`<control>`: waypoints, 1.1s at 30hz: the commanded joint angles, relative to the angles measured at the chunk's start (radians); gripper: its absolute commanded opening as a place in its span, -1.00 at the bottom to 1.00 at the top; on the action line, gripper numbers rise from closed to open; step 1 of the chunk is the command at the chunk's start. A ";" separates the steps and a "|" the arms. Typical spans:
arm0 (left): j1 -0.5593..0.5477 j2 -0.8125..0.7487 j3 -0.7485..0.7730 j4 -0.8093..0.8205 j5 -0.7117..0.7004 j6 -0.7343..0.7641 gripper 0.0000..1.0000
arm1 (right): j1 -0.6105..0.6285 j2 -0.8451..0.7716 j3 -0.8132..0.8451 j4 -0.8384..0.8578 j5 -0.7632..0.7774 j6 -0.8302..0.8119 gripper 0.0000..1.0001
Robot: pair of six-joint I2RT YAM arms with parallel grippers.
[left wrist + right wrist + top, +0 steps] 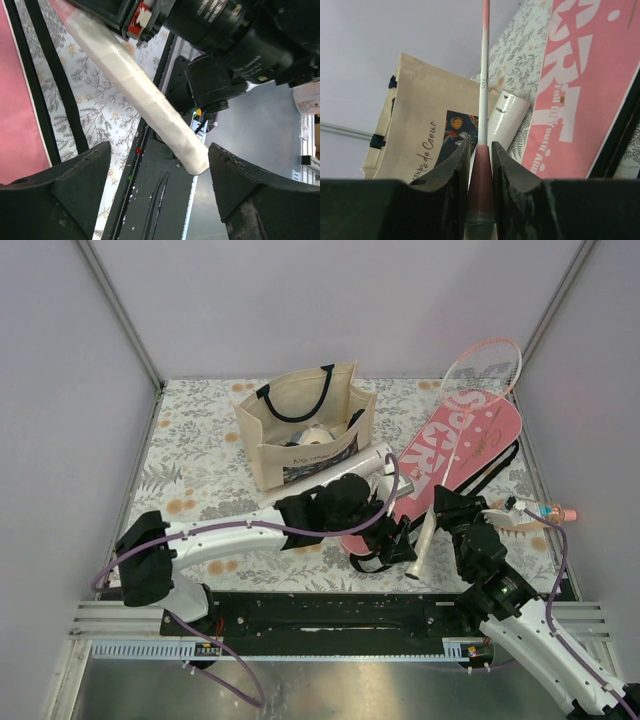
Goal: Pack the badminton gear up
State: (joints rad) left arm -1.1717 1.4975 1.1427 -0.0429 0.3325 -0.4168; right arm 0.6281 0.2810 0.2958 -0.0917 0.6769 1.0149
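My right gripper (481, 150) is shut on a racket's dark pink cone (481, 187), just above its white handle (421, 545). The thin shaft (484, 75) runs away from the jaws. A pink racket head (483, 368) shows past the far end of the pink SPORT cover (455, 452). My left gripper (159, 192) is open; the handle's end (192, 157) hangs between its fingers (65, 192) without touching them. A long white tube (345, 472) lies between the cover and the bag. The shuttlecock is not visible.
A beige tote bag (300, 430) with black handles stands upright at the back centre. A small clear bottle with a pink cap (545, 510) lies at the right edge. The cover's black strap (55, 75) trails over the floral cloth near the black base rail (330, 610).
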 commanded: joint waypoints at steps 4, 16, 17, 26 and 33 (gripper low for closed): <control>-0.025 0.116 0.038 0.013 -0.082 0.016 0.62 | -0.005 -0.011 -0.047 0.081 0.082 0.106 -1.00; -0.028 0.188 -0.017 0.118 -0.036 -0.014 0.48 | -0.005 0.047 -0.144 0.141 0.098 0.211 -1.00; -0.028 0.197 -0.023 0.120 -0.032 -0.013 0.44 | -0.005 0.050 -0.145 0.144 0.096 0.205 -1.00; -0.028 0.239 -0.063 0.179 -0.013 -0.024 0.07 | -0.004 0.115 -0.165 0.159 0.046 0.215 -0.99; -0.028 0.250 -0.077 0.187 -0.015 -0.028 -0.41 | -0.005 0.165 -0.181 0.181 0.026 0.217 -0.82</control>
State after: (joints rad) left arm -1.1889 1.7508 1.0809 0.0654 0.3069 -0.4614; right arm 0.6270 0.4294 0.1173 -0.0132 0.7116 1.2140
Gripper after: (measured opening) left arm 0.472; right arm 0.294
